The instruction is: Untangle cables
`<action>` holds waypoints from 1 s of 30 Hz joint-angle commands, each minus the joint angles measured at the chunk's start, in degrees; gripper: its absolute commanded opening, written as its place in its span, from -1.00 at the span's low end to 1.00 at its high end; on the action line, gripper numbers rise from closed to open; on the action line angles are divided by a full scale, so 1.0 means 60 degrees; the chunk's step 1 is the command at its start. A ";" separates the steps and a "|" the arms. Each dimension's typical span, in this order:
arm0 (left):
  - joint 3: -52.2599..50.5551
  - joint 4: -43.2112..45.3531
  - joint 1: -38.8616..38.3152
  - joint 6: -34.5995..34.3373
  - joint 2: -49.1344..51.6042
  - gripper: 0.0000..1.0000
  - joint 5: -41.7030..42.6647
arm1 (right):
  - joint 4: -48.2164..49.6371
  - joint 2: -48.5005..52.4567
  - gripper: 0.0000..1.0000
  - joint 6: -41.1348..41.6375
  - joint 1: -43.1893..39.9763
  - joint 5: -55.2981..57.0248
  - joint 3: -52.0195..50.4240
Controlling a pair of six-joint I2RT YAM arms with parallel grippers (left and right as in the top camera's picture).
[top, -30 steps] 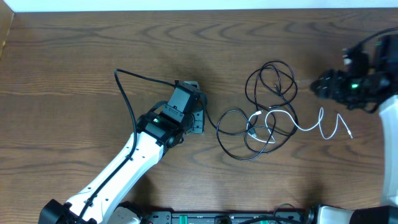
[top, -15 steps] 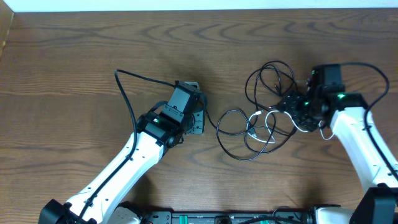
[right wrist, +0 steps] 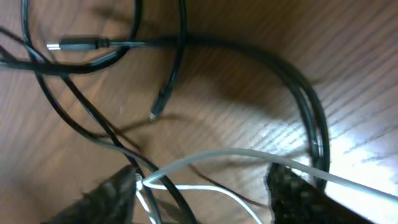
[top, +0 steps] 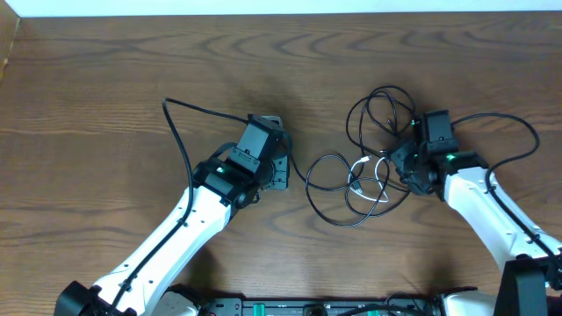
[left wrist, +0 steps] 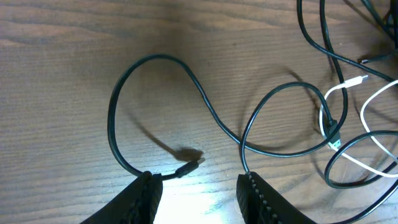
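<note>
Item: black cables (left wrist: 155, 57) and white cable (right wrist: 249, 152), tangled in loops on the wooden surface (top: 105, 88), right of centre. I judge them light, limp and slippery, best taken near a plug. My left fingers (left wrist: 144, 198) stand apart, with a black plug (left wrist: 188, 168) well below the tips. My right fingers (right wrist: 292, 193) are spread astride the white cable.

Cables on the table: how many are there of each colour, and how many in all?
White cable: 1
Black cables: 2, probably; they overlap too much to be sure
Total: 3
</note>
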 commanded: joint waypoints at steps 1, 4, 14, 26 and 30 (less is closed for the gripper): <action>0.0033 -0.0051 0.0029 -0.0051 0.0036 -0.11 0.0029 | 0.0280 0.0033 0.17 0.0641 0.0208 0.0823 -0.0120; 0.0033 -0.0055 0.0029 -0.0058 0.0036 -0.12 0.0240 | 0.0331 0.0091 0.17 0.0645 0.0295 0.1151 -0.0120; 0.0033 -0.0062 0.0022 -0.0084 0.0036 -0.12 0.0237 | 0.0801 0.1213 0.17 0.0914 0.0546 0.0914 -0.0120; 0.0033 -0.0058 0.0022 -0.0087 0.0036 -0.12 0.0233 | 0.1053 0.0477 -0.98 -0.0565 0.0313 0.0900 0.0004; 0.0033 -0.0058 0.0022 -0.0087 0.0036 -0.12 0.0233 | 0.0506 -0.0200 -0.98 -0.1734 0.0025 0.0900 0.0401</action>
